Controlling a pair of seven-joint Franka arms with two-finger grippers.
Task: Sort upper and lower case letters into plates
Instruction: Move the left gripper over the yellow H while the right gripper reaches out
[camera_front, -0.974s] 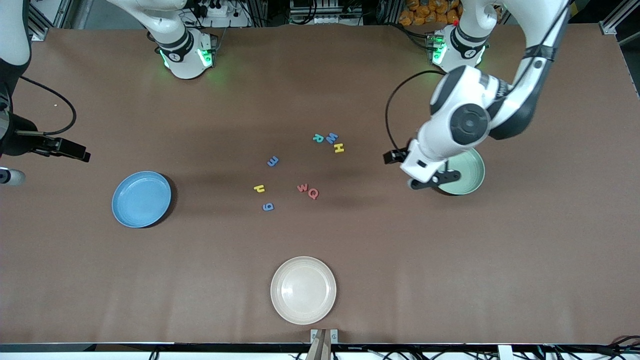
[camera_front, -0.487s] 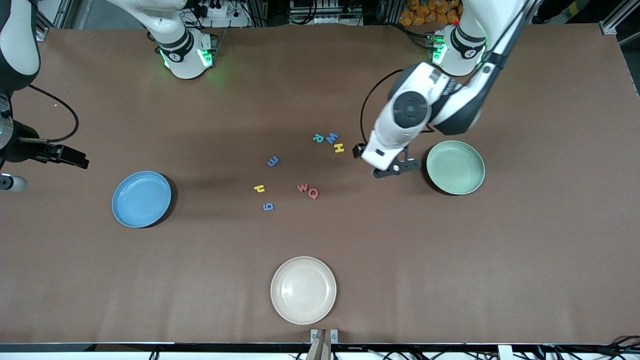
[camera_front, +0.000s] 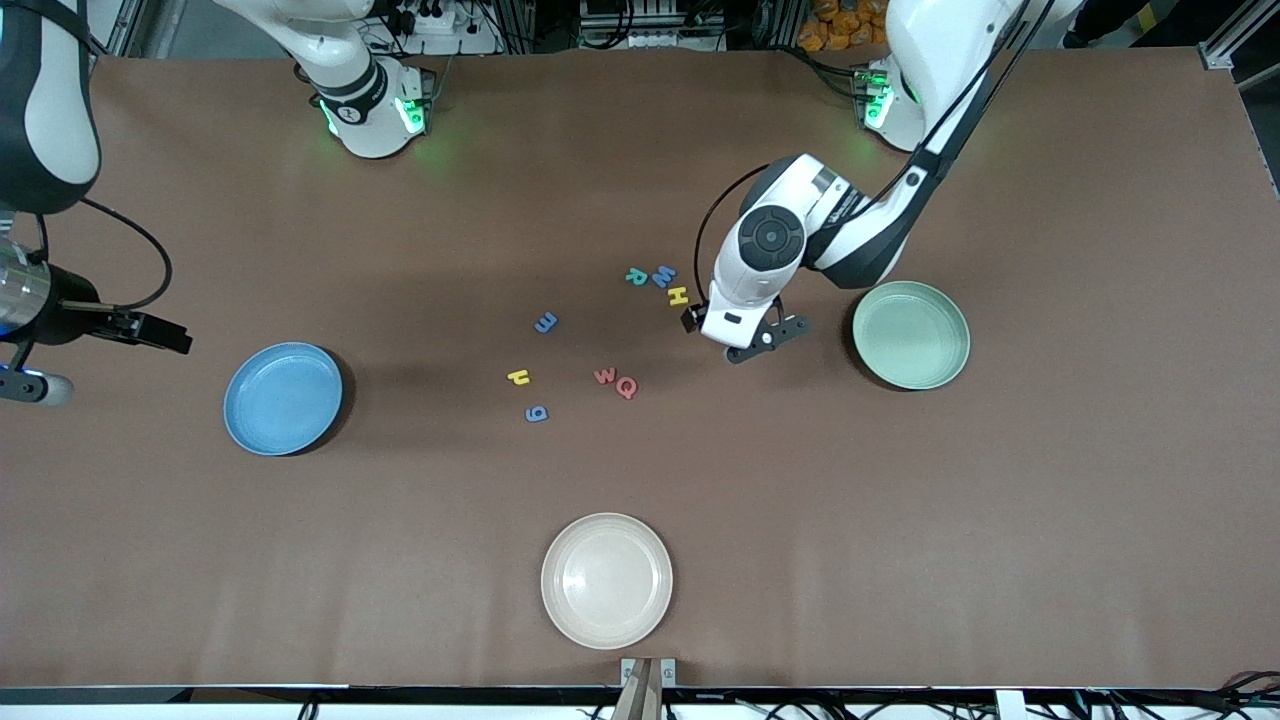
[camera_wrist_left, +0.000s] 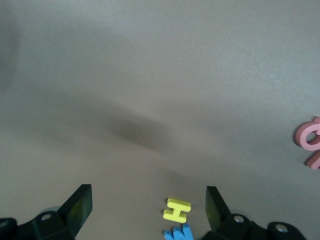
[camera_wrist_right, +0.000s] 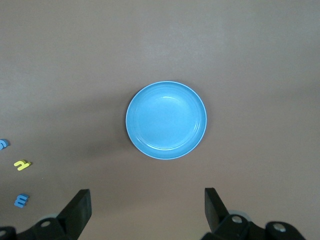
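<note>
Foam letters (camera_front: 600, 340) lie scattered on matte brown table (camera_front: 1050, 500). Left gripper (camera_wrist_left: 148, 210) spread wide, yellow H (camera_wrist_left: 177, 210) between its fingers. Right gripper (camera_wrist_right: 147, 207) spread, empty, over glossy blue plate (camera_wrist_right: 166, 120). Mint plate (camera_front: 911, 334) beside left gripper.

Brown table (camera_front: 1000, 550): three plates (camera_front: 283, 398), scattered letters (camera_front: 625, 385).

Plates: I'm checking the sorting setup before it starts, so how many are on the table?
3. The blue plate lies toward the right arm's end, the mint green plate toward the left arm's end, and the cream-white plate nearest the front camera. None looks hidden.
</note>
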